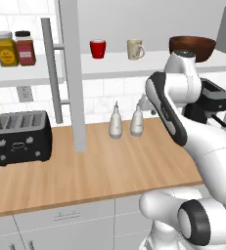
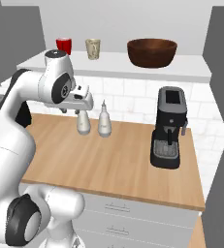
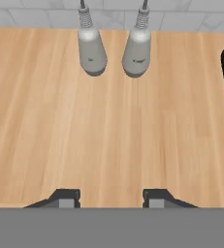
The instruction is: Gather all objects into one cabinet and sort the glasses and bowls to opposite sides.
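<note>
Gripper [image 3: 108,197] w/ jaws partly apart, nothing btwn them, above wood counter [image 3: 108,135] facing two white bottles [image 3: 91,53]. Red cup [image 1: 98,49], cream mug [image 1: 135,49], dark brown bowl [image 1: 192,48] on cabinet shelf [image 1: 148,63]; bowl at right end

White tiled wall [image 1: 102,95], wooden counter [image 1: 114,166]

- The white arm [image 1: 183,122] rises from its base, folds at a dark elbow joint and reaches forward.
- Its wrist [image 2: 60,87] is bent so the hand faces forward and down.
- The gripper [image 3: 111,198] hangs in the air with its two dark fingertips [image 3: 65,197] parted, nothing between them and touching nothing.
</note>
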